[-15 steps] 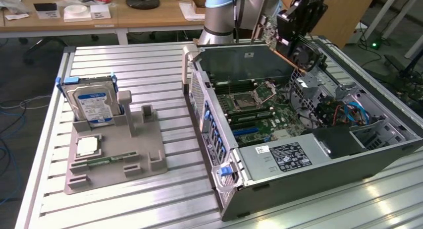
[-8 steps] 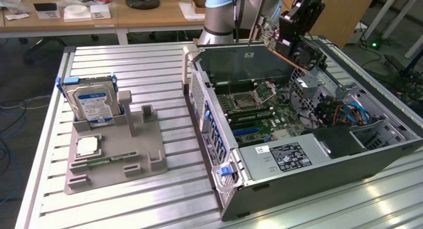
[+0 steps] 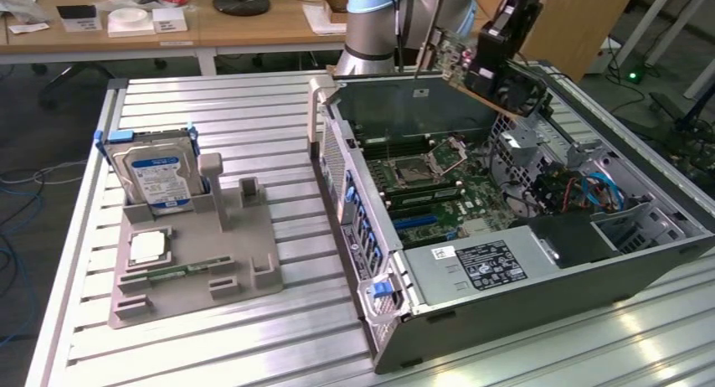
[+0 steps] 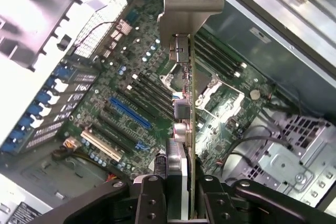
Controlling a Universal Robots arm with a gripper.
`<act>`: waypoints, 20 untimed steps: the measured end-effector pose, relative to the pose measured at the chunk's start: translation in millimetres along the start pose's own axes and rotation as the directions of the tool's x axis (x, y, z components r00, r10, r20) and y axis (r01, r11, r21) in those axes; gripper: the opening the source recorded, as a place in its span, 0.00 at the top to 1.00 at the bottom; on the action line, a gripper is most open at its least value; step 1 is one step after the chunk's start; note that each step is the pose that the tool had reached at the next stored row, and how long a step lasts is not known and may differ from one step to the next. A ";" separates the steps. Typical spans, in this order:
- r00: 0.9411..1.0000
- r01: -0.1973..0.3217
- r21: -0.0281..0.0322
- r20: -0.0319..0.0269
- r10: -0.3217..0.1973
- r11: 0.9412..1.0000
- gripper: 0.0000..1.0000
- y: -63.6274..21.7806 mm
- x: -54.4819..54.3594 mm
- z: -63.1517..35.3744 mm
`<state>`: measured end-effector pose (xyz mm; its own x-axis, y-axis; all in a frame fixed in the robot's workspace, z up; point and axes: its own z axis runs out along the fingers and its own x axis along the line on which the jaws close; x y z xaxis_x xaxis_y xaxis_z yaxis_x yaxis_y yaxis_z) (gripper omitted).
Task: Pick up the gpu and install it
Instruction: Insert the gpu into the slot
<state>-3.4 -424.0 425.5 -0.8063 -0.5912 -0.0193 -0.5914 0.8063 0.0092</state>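
Found the end effector [image 3: 503, 37] clamped on the gpu [image 3: 497, 73], holding the card tilted in the air over the open computer case [image 3: 659, 245], at about 12 o'clock from the motherboard [image 3: 430, 186] and clear of it. Judged misalignment the main hazard: lowered at that tilt, risked missing the slot with the card's lower edge and striking the processor socket [image 3: 411, 171] or the memory slots [image 3: 404, 142], or snagging the metal bracket [image 4: 184, 3] on the case's wall. Judged a second hazard in the narrow grip on so thin an edge, likely to let the card twist under any sideways push against a slot. Read from the exterior view the card's height over the case, its tilt, and the grey holder [image 3: 246, 261] with the hard drive [image 3: 156, 173] at 9 o'clock from the case on the bench [image 3: 223, 110]. Read from the wrist view the card edge-on between the fingers [image 4: 149, 200], and below it the blue slot [image 4: 130, 113] and black slots [image 4: 152, 90] at about 9 o'clock from that edge, useful for judging line-up.
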 end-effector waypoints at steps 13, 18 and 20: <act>0.978 0.210 -0.004 -0.001 -0.210 0.978 0.72 0.0 0.0 0.0; 0.959 0.283 -0.006 -0.002 -0.283 0.959 0.72 0.0 0.0 0.0; 0.952 0.307 -0.006 -0.002 -0.307 0.952 0.72 0.0 0.0 0.0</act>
<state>-3.4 -424.0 425.5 -0.5858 -0.8102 -0.0192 -0.8104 0.5858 0.0092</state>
